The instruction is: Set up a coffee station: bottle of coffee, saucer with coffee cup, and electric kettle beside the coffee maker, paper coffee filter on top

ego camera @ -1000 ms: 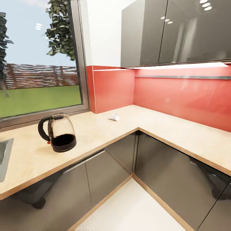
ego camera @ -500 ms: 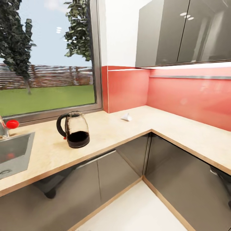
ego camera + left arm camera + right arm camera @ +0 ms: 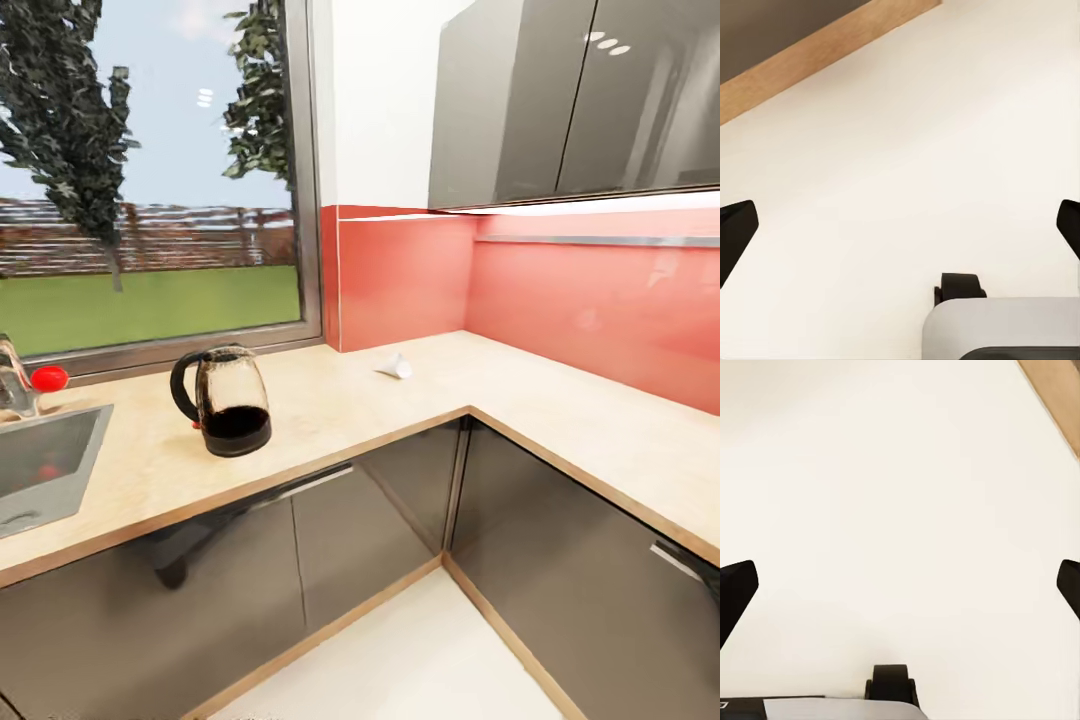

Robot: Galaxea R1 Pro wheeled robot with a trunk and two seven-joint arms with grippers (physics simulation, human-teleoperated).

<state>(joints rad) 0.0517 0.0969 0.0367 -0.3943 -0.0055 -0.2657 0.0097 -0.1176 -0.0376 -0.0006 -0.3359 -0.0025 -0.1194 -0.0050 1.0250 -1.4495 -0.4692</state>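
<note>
A glass electric kettle (image 3: 224, 401) with a black handle and dark base stands on the beige L-shaped countertop (image 3: 350, 415) below the window. A small white paper coffee filter (image 3: 394, 367) lies near the inner corner of the counter by the red backsplash. In the left wrist view my left gripper (image 3: 900, 232) hangs open over the pale floor, its dark fingertips (image 3: 735, 232) wide apart with nothing between them. My right gripper (image 3: 900, 589) is likewise open above the floor, fingertips (image 3: 735, 589) far apart and empty.
A steel sink (image 3: 40, 465) with a red-knobbed tap (image 3: 48, 378) sits at the counter's left end. Dark glossy base cabinets (image 3: 380, 500) run under both counter legs, and grey wall cabinets (image 3: 570, 100) hang at the upper right. Part of the robot's base (image 3: 1005, 322) and a caster show over the floor.
The head camera has swung left: kettle and filter slid right in the picture, and the sink and red tap knob came into view. Nothing on the counter has moved.
</note>
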